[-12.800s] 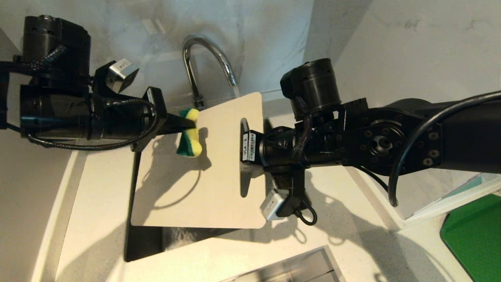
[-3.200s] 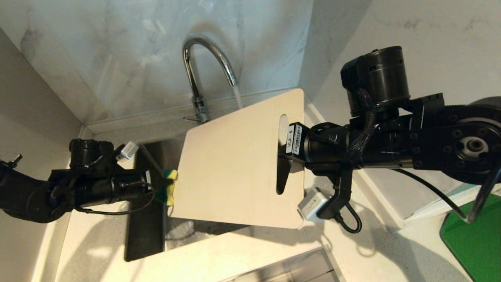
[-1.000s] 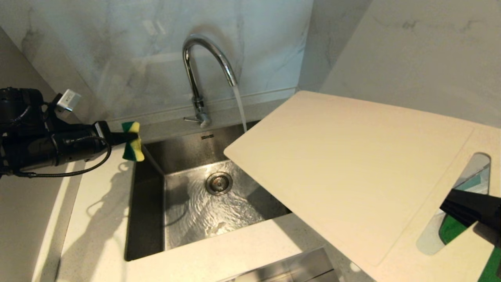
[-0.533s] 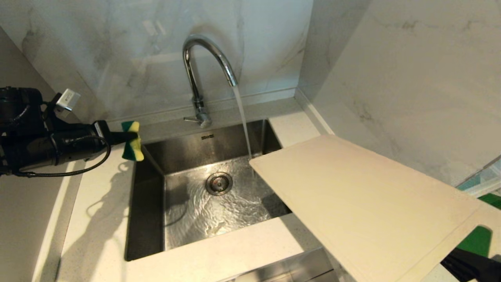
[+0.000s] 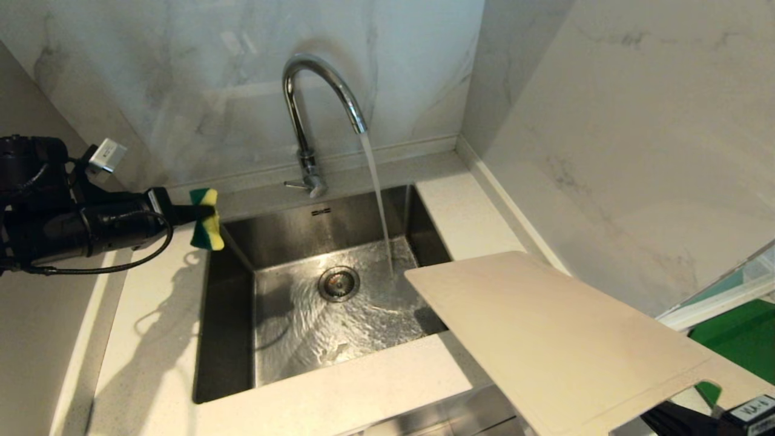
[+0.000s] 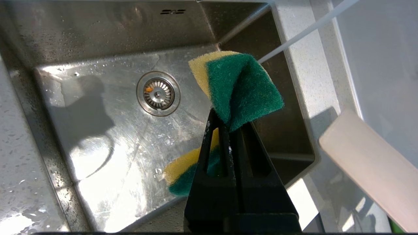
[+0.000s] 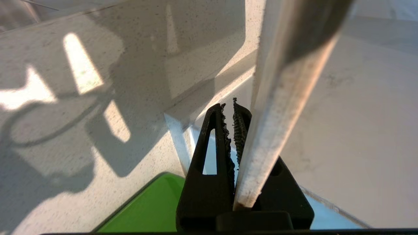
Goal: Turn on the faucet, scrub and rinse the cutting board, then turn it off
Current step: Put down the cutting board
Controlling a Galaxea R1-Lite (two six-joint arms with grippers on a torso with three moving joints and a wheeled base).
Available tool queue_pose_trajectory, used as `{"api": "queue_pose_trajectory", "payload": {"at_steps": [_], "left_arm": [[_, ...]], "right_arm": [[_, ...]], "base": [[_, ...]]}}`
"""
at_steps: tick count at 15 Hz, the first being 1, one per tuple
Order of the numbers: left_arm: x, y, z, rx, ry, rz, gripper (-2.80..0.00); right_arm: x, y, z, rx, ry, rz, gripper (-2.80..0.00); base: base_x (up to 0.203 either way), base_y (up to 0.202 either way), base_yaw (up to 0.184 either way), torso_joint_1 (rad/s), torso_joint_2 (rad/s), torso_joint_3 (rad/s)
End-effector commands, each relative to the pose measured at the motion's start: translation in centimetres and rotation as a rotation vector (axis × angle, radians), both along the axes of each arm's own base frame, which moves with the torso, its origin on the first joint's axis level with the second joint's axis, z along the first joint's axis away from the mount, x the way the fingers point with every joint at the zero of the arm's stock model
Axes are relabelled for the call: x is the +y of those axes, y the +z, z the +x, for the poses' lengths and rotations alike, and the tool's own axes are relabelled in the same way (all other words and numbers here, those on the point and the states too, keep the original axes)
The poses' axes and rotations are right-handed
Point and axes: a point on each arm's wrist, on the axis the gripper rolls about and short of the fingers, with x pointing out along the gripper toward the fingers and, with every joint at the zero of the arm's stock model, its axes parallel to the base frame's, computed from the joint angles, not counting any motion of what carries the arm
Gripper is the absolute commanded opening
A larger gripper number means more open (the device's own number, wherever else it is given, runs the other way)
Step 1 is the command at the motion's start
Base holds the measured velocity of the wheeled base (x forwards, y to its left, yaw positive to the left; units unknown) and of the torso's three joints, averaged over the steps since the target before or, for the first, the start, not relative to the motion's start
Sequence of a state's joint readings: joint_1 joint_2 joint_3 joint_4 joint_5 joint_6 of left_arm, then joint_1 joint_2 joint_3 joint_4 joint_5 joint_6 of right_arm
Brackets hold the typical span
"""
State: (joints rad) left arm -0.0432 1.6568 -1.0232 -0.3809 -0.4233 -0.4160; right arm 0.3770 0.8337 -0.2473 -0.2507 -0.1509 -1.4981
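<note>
Water runs in a thin stream from the tall shiny chrome gooseneck faucet (image 5: 315,109) into the steel sink (image 5: 230,339) in the head view, so the tap is on and the last step, closing it, is not yet done. The thin cream-white plastic cutting board (image 5: 563,345) is at about four o'clock from the drain, slanted above the pale speckled table (image 5: 145,315) with one corner over the sink edge and clear of the stream; I judge it is held aside so the rinse water can drip off. The left end effector (image 5: 181,212) is at about ten o'clock from the drain, beside the sink rim, and holds the green and yellow sponge (image 5: 207,221) out of the way. A dark green flat board (image 5: 742,339) lies at the right edge.

In the left wrist view, the left end effector (image 6: 228,130) is closed tight on the folded sponge (image 6: 241,88), off to the side of the drain (image 6: 158,93). The cutting board (image 6: 369,173) end shows beyond the sink.

In the right wrist view, the right end effector (image 7: 243,120) is clamped on the edge of the cutting board (image 7: 281,107), which passes between its toothed fingers (image 7: 225,130) and stands almost edge-on, a grip near the handle end that lets the arm swing the whole plate.
</note>
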Motion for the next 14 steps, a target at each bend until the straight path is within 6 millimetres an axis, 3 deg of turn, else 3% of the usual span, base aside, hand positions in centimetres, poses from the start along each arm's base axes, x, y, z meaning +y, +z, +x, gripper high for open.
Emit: {"api": "queue_pose_trajectory", "payload": {"at_steps": [1,14], "left_arm": [[0.0,-0.1,0.1,0.002,-0.002,-0.003,-2.80],[0.0,-0.3,0.3,0.007,-0.002,-0.002,-2.80]], "right_arm": [[0.7,-0.8,1.9,0.057,0.000,-0.034,-2.80],[1.2,-0.9,6.0,0.157,-0.073,-0.102,-2.80]], "base": [[0.000,0.000,0.000,0.000,0.00,0.000],[0.000,0.000,0.000,0.000,0.00,0.000]]}}
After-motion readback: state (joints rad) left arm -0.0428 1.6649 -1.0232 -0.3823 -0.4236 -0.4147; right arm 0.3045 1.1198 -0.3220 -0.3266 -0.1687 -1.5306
